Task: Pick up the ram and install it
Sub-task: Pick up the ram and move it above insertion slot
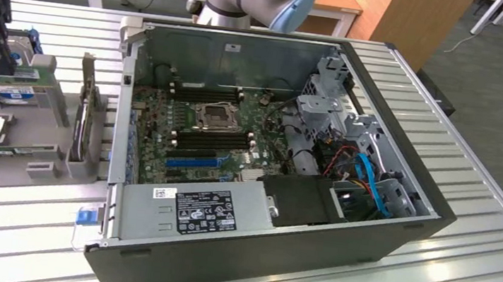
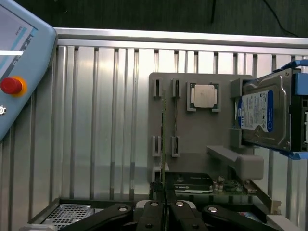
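Clenched on the ram [image 2: 163, 134] between the pads of the tool [image 2: 164, 201]. Pinched by the two flat faces, with the stick edge-on as a thin line running straight out from the tool. Gripped that way, most likely, to leave the long contact edge bare and pointing away from the tool, as a slot needs.

Hanging over the grey holder [image 2: 202, 139] directly beneath the tool, apparently clear of the upright notches there. Hard to tell whether lifted fully free.

Note, just beside the ram, a second thin stick [image 2: 175, 120] on edge in its own pair of notches. Stored upright, presumably, to offer narrow pads a face on each side.

Further along the same holder, off to one side of the tool, find the square processor chip [image 2: 204, 95] flat in a shallow frame. Beyond it, the hard drive [image 2: 262, 113] flat in a blue bracket. All parked on the slatted desk [image 2: 96, 125], each part in a fixed nest, likely for repeatable pick-up.

Well apart from the tool, find the computer case [image 1: 265, 267] laid on its side with the panel off. Inside, the motherboard [image 1: 204, 136] facing up, with black memory slots [image 1: 205, 93] near the socket, apparently unfilled. Laid open like that, evidently, for access from above.

Picked up, by the look of it, but not yet installed.
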